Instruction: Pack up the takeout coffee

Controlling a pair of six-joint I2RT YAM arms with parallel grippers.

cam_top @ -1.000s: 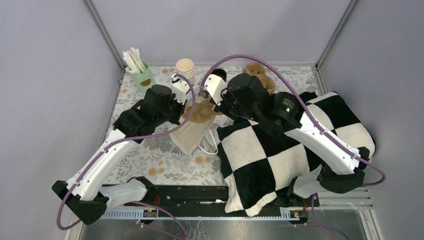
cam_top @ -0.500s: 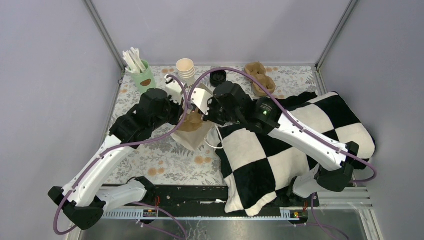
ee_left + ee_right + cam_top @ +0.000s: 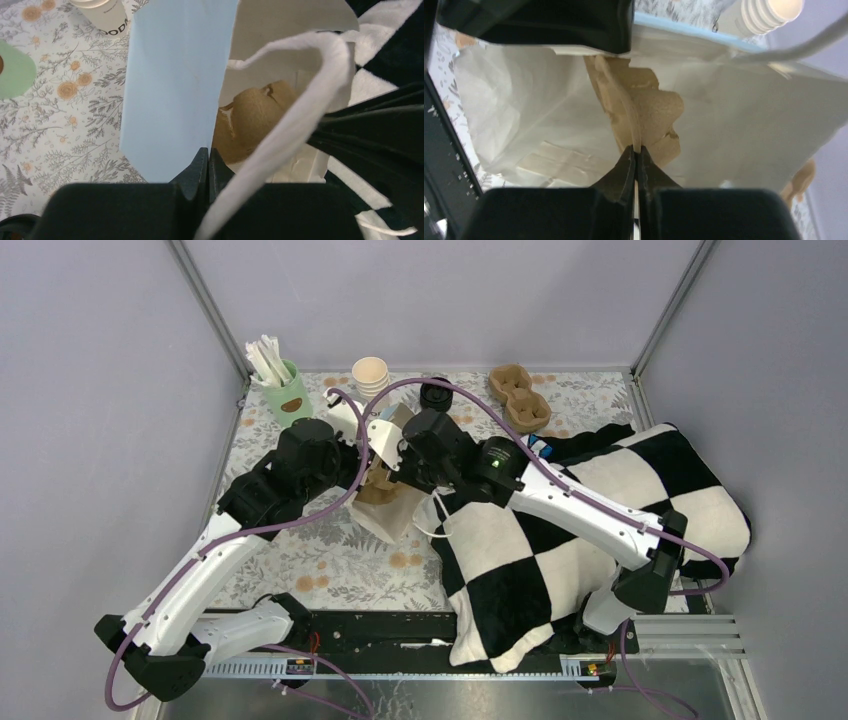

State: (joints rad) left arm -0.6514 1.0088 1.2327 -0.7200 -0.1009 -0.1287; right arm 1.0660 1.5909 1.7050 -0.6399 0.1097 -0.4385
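Beside the checkered cushion (image 3: pixel 520 570), left end effector (image 3: pixel 207 157) pinches bag (image 3: pixel 175 75) wall, right end effector (image 3: pixel 636 152) brown carrier (image 3: pixel 651 110) inside.

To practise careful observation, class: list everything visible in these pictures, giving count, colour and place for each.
paper bag: one, pale blue outside, white inside, table centre, open
carrier in bag: one, brown pulp, inside the paper bag
spare carrier: one, brown pulp, far right
cup stack: one, cream, far edge
green cup: one, mint, far left
white sticks: several, white, in the green cup
black lid: one, black, right of the cup stack
checked cushion: one, black and white, right side
table: one, floral cover, under everything
left fingers: black, shut on the paper bag's wall
right fingers: black, shut on the carrier in bag
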